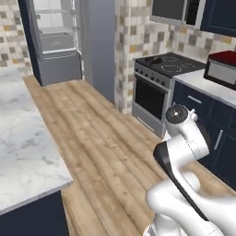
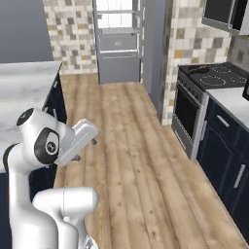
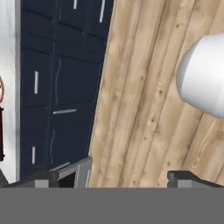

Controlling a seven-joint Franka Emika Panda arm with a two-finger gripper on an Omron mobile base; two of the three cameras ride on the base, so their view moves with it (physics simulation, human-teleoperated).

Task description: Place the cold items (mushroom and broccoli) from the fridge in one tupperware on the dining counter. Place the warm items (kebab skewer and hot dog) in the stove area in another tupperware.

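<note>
The fridge [image 1: 54, 40] stands open at the far end of the kitchen, its shelves pale and too distant to read. The stove [image 1: 168, 65] is against the right wall with a dark pan on a burner. The marble dining counter [image 1: 23, 138] runs along the left. My gripper [image 2: 83, 150] is folded in close to the arm, above the wooden floor. In the hand view my gripper [image 3: 116, 179] is open, with bare floorboards between its fingertips [image 3: 43, 179]. The mushroom, broccoli, kebab skewer, hot dog and tupperware are out of view.
Dark blue cabinets [image 2: 228, 160] line the right wall below a pale countertop. A red-topped appliance [image 1: 222, 68] sits on that countertop beside the stove. A wide strip of wooden floor [image 1: 106, 138] leads from the base to the fridge.
</note>
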